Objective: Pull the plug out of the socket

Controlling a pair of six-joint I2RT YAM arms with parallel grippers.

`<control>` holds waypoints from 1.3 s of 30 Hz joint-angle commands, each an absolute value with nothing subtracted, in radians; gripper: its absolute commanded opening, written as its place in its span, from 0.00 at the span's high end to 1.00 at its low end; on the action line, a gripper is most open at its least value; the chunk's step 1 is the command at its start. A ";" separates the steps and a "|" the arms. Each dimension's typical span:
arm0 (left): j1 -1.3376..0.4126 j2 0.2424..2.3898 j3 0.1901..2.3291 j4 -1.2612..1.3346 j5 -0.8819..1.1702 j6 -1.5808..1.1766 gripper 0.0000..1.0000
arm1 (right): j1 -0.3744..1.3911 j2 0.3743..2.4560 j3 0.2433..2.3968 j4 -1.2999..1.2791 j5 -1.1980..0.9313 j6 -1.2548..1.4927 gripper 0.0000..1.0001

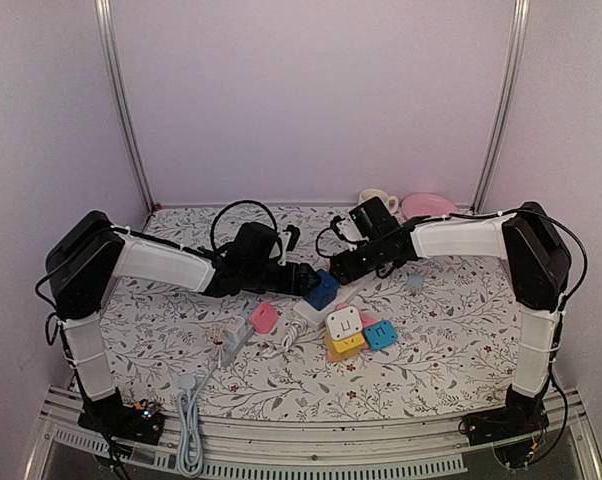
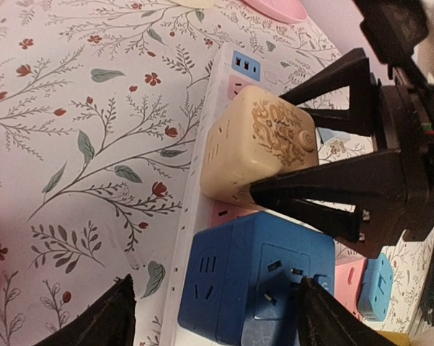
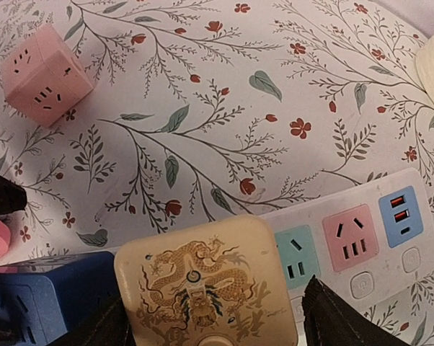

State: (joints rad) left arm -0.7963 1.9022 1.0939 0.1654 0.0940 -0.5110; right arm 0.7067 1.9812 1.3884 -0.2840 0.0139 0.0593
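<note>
the right tool point(image 2: 269, 144) is spread wide and straddles the cream plug point(image 3: 202, 285), one black finger just beside each flank; it does not visibly squeeze it, so the plug sits between open jaws. the left tool point(image 2: 217, 321) is also spread wide, its two dark fingers at the bottom corners of the left wrist view, with the blue cube point(image 2: 253, 288) between them and a clear gap on the left side

the cream plug is a rounded, glossy cube with a brown dragon pattern and a small round button on its top face. it sits plugged into the white power strip point(image 3: 412, 263) at the bottom centre of the right wrist view. the blue cube is seated on the same strip, just beside the plug. the strip is long, flat, smooth plastic, with teal and pink sockets and a blue usb panel. the tabletop point(image 3: 202, 86) wears a pale cloth printed with leafy sprigs and red flowers. a matte pink cube point(image 3: 45, 72) lies at the upper left, well apart
</note>
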 commanded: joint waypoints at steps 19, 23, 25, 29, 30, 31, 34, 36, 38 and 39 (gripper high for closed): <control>-0.804 1.825 1.029 0.121 0.079 -0.307 0.06 | 0.728 2.003 1.465 -0.320 0.036 0.096 0.89; -0.825 1.760 1.031 0.162 0.097 -0.207 0.03 | 0.727 2.016 1.489 -0.340 0.035 0.108 0.90; -0.832 1.759 1.036 0.167 0.102 -0.163 0.03 | 0.728 2.021 1.498 -0.347 0.035 0.110 0.91; -0.833 1.798 1.046 0.173 0.118 -0.118 0.04 | 0.727 2.020 1.507 -0.352 0.026 0.115 0.91; -0.834 1.810 1.047 0.180 0.122 -0.108 0.05 | 0.727 2.020 1.510 -0.353 0.022 0.116 0.91; -0.834 1.823 1.048 0.190 0.136 -0.098 0.05 | 0.727 2.021 1.513 -0.353 0.018 0.116 0.91; -0.838 1.862 1.060 0.223 0.164 -0.073 0.05 | 0.727 2.023 1.518 -0.357 0.012 0.121 0.92; -0.842 1.882 1.076 0.234 0.168 -0.058 0.05 | 0.727 2.023 1.520 -0.360 0.009 0.121 0.91; -0.846 1.896 1.086 0.263 0.180 -0.041 0.05 | 0.728 2.021 1.520 -0.363 0.011 0.123 0.92; -0.847 1.901 1.091 0.271 0.176 -0.035 0.05 | 0.728 2.020 1.521 -0.364 0.013 0.122 0.92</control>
State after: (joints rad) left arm -0.8276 1.8755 1.0534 0.2020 0.1490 -0.0933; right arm 0.7200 2.0319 1.4738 -0.3920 0.0280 0.0994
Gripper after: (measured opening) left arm 0.952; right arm 0.624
